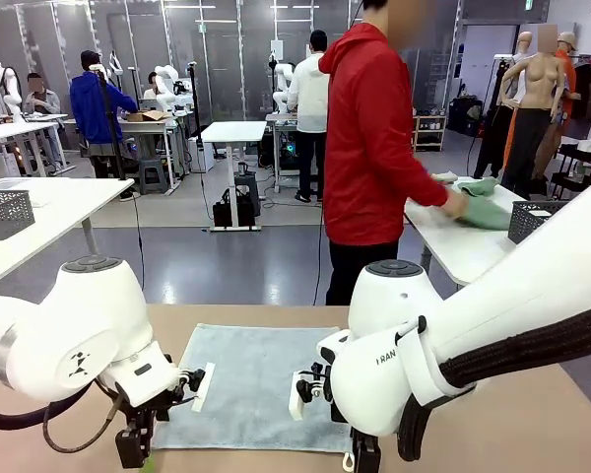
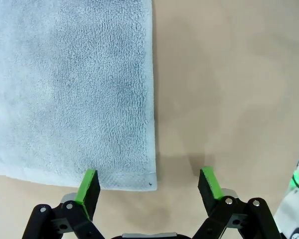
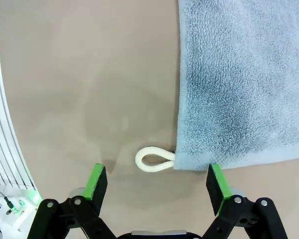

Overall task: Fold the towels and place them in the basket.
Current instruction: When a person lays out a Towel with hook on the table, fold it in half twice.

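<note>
One pale blue-grey towel [image 1: 256, 384] lies spread flat on the tan table between my arms. In the left wrist view my left gripper [image 2: 149, 186] is open over a near corner of the towel [image 2: 74, 89], one pad above its hem and the other above bare table. My right gripper [image 3: 157, 181] is open too, straddling the other near corner of the towel [image 3: 244, 79], where a white loop [image 3: 154, 160] sticks out. In the front view both the left gripper [image 1: 133, 448] and the right gripper [image 1: 360, 455] hang low at the table's front edge. A dark mesh basket [image 1: 537, 219] stands on a side table at the right.
A person in a red top [image 1: 369, 148] stands at the far side, turned away, hands on green cloths [image 1: 483, 202] on the side table. Another mesh basket [image 1: 5, 212] sits on a white table at the left. The bare tan tabletop [image 1: 512, 414] surrounds the towel.
</note>
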You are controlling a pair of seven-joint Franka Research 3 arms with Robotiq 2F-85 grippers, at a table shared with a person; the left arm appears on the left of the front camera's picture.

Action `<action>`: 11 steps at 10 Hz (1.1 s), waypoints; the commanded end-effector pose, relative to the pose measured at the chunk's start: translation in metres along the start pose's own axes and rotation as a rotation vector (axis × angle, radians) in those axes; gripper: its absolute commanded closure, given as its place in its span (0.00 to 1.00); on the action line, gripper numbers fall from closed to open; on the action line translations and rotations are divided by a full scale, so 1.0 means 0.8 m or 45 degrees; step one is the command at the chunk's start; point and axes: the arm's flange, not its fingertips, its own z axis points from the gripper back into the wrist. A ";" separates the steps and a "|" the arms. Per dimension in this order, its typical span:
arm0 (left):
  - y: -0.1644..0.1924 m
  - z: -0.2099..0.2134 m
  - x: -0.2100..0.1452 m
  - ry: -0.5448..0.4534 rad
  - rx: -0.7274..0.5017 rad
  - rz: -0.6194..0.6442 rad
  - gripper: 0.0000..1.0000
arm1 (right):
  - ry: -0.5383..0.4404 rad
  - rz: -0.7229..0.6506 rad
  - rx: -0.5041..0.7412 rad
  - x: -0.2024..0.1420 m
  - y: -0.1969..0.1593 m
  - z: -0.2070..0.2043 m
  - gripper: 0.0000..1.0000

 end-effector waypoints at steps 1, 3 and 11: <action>-0.012 -0.003 -0.006 -0.033 0.007 -0.020 0.00 | 0.002 0.037 -0.033 0.005 -0.007 -0.002 0.00; -0.012 -0.005 -0.005 -0.027 -0.003 -0.019 0.00 | 0.000 0.046 -0.036 0.008 -0.006 0.001 0.00; -0.012 -0.003 -0.006 -0.030 0.016 -0.027 0.16 | -0.003 0.059 -0.031 0.014 -0.014 -0.001 0.20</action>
